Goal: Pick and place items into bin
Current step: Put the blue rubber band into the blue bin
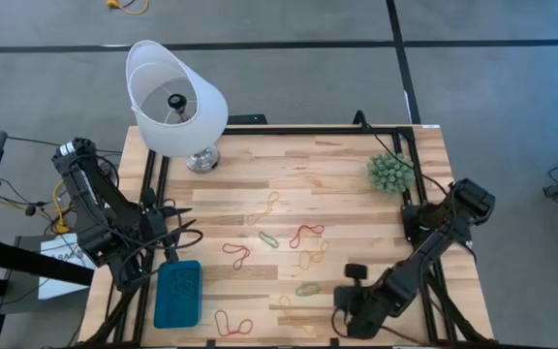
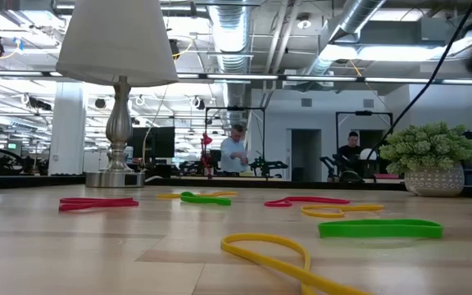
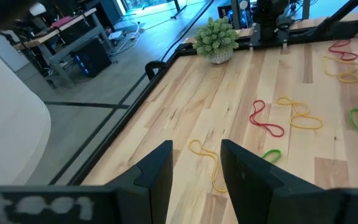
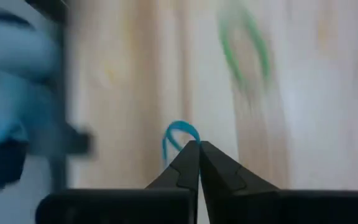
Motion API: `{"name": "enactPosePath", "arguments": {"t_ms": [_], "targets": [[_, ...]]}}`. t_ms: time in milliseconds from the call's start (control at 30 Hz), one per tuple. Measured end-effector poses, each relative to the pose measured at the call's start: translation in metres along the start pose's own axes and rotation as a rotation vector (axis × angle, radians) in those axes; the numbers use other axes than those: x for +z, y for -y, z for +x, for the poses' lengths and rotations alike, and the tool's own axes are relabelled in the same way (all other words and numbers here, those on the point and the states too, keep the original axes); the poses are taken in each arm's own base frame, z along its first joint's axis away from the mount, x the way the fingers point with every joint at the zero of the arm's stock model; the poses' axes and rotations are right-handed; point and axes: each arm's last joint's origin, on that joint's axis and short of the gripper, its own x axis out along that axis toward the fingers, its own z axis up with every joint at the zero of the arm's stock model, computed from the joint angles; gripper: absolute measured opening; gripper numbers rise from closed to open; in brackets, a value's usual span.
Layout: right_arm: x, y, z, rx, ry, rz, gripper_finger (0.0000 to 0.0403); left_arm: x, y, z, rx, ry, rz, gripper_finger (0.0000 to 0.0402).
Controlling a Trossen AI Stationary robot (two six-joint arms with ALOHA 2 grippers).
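Rubber bands lie loose on the wooden table: red, green, yellow and others around them. The teal bin sits at the near left. My right gripper is near the table's near edge, right of the bin. In its wrist view it is shut on a small blue band. My left gripper hovers open just beyond the bin, at the table's left side. In its wrist view its fingers stand apart above a yellow band without touching it. My right gripper pinches the blue band by one end between the free ends of its two fingers. The rest of the loop curls out past the fingertips. The loop hangs clear of the table.
A white-shaded lamp stands at the far left corner and a spiky green plant at the far right. In the low view, bands lie flat across the table, and people stand in the room far behind it.
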Motion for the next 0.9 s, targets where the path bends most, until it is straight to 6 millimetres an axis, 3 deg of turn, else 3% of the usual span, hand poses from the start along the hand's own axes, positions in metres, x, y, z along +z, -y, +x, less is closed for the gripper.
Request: {"name": "enactPosePath", "arguments": {"t_ms": [100, 233, 433, 600, 767, 900], "targets": [[0.039, 0.003, -0.006, -0.021, 0.245, -0.087, 0.0002, 0.0, 0.0, 0.0, 0.001, 0.002, 0.0, 0.0125], [0.096, 0.027, -0.001, -0.066, 0.558, -0.127, 0.0001, 0.001, 0.0, 0.0, 0.015, 0.038, -0.001, 0.0125], [0.16, 0.075, 0.036, 0.13, 0.903, -0.156, 0.0001, 0.002, -0.001, 0.0, 0.033, 0.081, 0.011, 0.0125], [0.202, 0.102, 0.087, 0.195, 0.972, -0.165, 0.0, 0.002, -0.001, 0.0, 0.035, 0.085, 0.02, 0.0125], [0.249, 0.095, 0.124, 0.29, 0.979, -0.214, 0.0, 0.003, -0.001, 0.0, 0.038, 0.089, 0.034, 0.0125], [0.277, 0.09, 0.147, 0.267, 0.946, -0.245, 0.0, 0.002, -0.002, 0.0, 0.04, 0.088, 0.039, 0.0125]]}}
